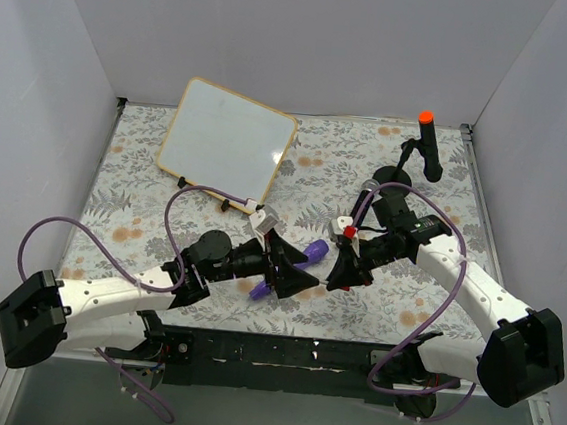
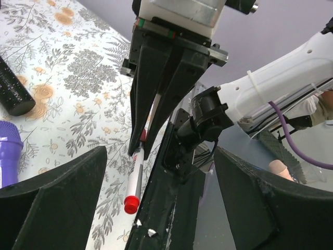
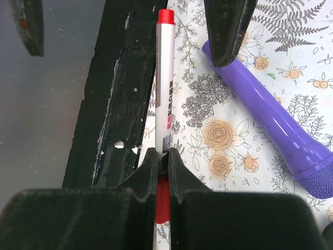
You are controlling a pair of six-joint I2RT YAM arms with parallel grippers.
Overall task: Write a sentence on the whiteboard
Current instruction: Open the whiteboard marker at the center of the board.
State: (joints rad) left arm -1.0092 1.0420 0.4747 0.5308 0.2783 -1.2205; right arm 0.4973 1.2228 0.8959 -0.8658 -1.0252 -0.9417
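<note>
The whiteboard (image 1: 228,145) lies at the back left, tilted, its white face blank; no red writing shows on it. My right gripper (image 1: 341,273) is shut on a white marker with red ends (image 3: 165,78), which points toward my left gripper well above the cloth; the jaws (image 3: 162,153) pinch it near one red end. The marker also shows in the left wrist view (image 2: 135,179). My left gripper (image 1: 293,269) is open and empty, its fingers spread wide (image 2: 161,208), facing the right gripper a short way from the marker.
A purple pen-like object (image 3: 265,109) lies on the floral cloth beside the marker, and also shows from above (image 1: 315,248). A black post with an orange tip (image 1: 425,146) stands at the back right. A black bar (image 1: 280,351) runs along the near edge. White walls enclose the table.
</note>
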